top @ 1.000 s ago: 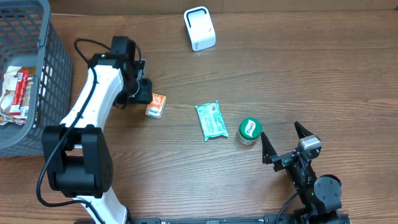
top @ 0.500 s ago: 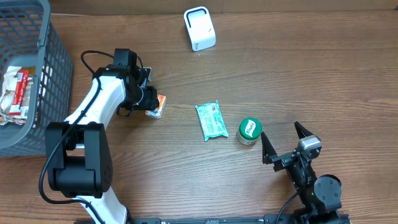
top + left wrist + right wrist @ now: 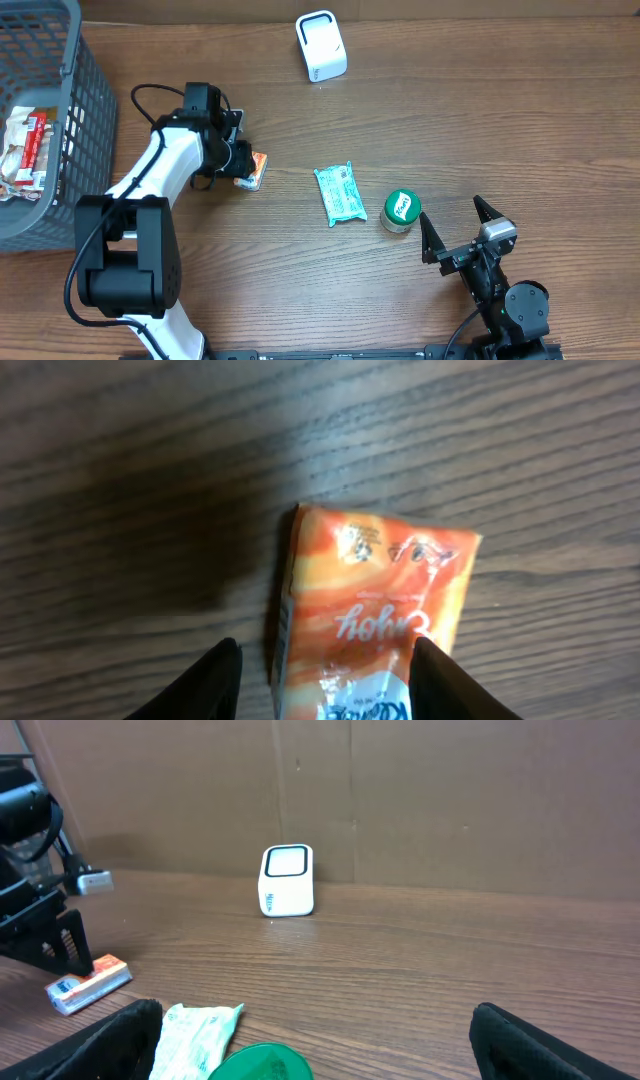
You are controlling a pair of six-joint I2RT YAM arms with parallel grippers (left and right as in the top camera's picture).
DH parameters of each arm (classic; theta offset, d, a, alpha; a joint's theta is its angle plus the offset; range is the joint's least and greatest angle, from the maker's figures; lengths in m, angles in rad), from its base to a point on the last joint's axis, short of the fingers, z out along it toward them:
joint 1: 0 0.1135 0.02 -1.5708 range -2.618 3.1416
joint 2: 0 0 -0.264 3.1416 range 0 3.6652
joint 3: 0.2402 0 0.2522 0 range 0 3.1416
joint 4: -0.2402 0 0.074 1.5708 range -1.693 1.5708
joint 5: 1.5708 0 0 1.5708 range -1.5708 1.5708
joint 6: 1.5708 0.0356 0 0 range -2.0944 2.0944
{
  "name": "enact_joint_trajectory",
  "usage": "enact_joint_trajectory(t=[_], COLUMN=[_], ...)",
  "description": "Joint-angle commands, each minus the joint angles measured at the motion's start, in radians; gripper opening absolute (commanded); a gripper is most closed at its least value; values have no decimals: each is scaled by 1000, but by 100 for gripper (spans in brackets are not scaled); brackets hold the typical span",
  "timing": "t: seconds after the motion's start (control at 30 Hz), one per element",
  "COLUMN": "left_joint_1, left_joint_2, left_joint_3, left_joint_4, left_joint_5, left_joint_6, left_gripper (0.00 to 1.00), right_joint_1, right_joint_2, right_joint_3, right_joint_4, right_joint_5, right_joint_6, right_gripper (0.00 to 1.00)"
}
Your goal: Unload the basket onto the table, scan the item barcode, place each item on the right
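Far left: a grey basket [image 3: 62, 110] holds a few wrapped snacks [image 3: 24, 150]. Beside it, my left gripper [image 3: 244, 162] is lowered to the wooden table [image 3: 500, 120] over the orange packet [image 3: 253, 171], which lies flat. In the wrist view, my left fingers [image 3: 212, 682] stand parted on either side of the packet [image 3: 375, 605]. One is clear of its edge and the other is right against it, so nothing is pinched. Top centre: the white scanner [image 3: 321, 45] stands upright, well apart from the packet. Centre: a green wrapped pack [image 3: 340, 193], and just beside it a jar with a green lid [image 3: 402, 209]. Lower right: my right gripper [image 3: 449, 208] sits near the jar with its fingers spread wide, empty.
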Motion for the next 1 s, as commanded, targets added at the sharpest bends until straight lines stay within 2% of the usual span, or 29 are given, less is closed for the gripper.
enact_joint_trajectory(t=[0.0,0.17,0.3,0.5,0.57,0.77,0.97], left_joint_1=[-4,-4,-4,-4,-5,-58,-243], left_joint_2=[7,7,7,-6,-24,-145,-245], left_joint_3=[-60,-106,-106,-80,-63,-48,-49], left_joint_4=[41,95,91,50,19,-43,-89], left_joint_5=[18,37,47,15,-25,-195,-539], left_joint_6=[-27,-32,-32,-32,-33,-86,-172], left_gripper=[46,43,26,9,4,4,4], right_joint_1=[3,3,3,3,3,3,3], right_joint_2=[-10,-10,-10,-10,-10,-10,-10], right_joint_3=[-11,-11,-11,-11,-11,-11,-11], right_joint_4=[4,4,4,4,4,4,4], right_joint_5=[-1,-1,-1,-1,-1,-1,-1], right_joint_6=[2,2,2,2,2,2,2], right_gripper=[100,100,100,100,100,100,100])
